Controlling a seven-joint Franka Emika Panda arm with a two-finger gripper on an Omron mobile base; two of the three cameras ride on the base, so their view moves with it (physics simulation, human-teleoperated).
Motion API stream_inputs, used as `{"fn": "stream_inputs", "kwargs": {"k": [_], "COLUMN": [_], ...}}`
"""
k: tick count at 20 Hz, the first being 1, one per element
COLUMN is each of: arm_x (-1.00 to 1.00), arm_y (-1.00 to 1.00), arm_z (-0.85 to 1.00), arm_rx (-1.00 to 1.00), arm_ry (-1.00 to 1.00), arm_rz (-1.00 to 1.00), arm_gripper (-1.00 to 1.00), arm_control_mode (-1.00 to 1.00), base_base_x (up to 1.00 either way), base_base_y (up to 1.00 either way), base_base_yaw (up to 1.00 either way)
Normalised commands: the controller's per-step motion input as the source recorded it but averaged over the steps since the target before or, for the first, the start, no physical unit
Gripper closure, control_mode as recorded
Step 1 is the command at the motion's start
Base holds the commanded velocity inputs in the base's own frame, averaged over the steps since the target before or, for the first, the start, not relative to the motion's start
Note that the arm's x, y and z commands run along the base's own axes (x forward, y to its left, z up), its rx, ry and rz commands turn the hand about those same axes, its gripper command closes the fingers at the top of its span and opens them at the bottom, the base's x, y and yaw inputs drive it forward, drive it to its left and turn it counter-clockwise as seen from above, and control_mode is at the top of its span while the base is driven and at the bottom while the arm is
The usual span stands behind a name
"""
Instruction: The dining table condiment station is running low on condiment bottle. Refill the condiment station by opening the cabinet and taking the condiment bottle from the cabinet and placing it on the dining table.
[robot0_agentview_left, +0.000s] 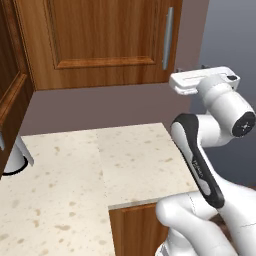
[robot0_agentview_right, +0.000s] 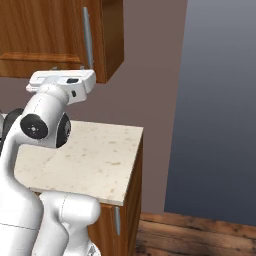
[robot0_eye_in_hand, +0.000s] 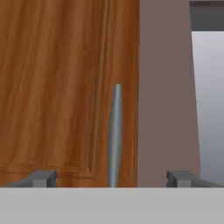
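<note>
Two dark fingertips (robot0_eye_in_hand: 43, 178) stand far apart at the bottom of the hand view, one at seven o'clock and one at five, and between them rises the silver bar handle (robot0_eye_in_hand: 115, 135) of the cabinet (robot0_eye_in_hand: 52, 87). The gripper (robot0_eye_in_hand: 114, 179) is spread wide and holds nothing; its tips touch neither the handle nor the door as far as I can make out, though the lower end of the handle is hidden behind the body of the gripper, so its gap to the fingers is hard to judge.

From the left base view the fingers themselves are hidden behind the white hand (robot0_agentview_left: 202, 81), which sits just below the cabinet's lower right corner, at about five o'clock from the handle (robot0_agentview_left: 168, 37). The right base view shows the same: the hand (robot0_agentview_right: 62, 81) lies flat and level beneath the handle (robot0_agentview_right: 88, 37), pointing toward the wall.

The cabinet door is shut, so whatever it holds is concealed. The arm rises from the base, bends sharply at the elbow above the speckled worktop (robot0_agentview_left: 75, 170) and reaches up, wrist turned so the hand faces the door. A pale object (robot0_agentview_left: 15, 157) at nine o'clock is cut off and unclear.
</note>
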Motion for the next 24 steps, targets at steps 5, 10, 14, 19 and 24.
{"fn": "stream_inputs", "kwargs": {"k": [5, 10, 14, 19, 24], "arm_x": [0.67, 0.63, 0.1, 0.33, 0.31], "arm_y": [-0.01, 0.0, -0.05, 0.0, 0.0], "arm_z": [0.08, 0.23, 0.54, 0.41, 0.14], "arm_rx": [0.0, 0.0, 0.0, 0.0, 0.0], "arm_ry": [0.04, 0.09, 0.01, 0.07, 0.05], "arm_rz": [0.0, -0.01, 0.0, 0.0, 0.0], "arm_gripper": [-1.0, -1.0, -1.0, -1.0, -1.0], "arm_control_mode": [-1.0, -1.0, -1.0, -1.0, -1.0], "base_base_x": [0.0, 0.0, 0.0, 0.0, 0.0], "base_base_y": [0.0, 0.0, 0.0, 0.0, 0.0], "base_base_yaw": [0.0, 0.0, 0.0, 0.0, 0.0]}}
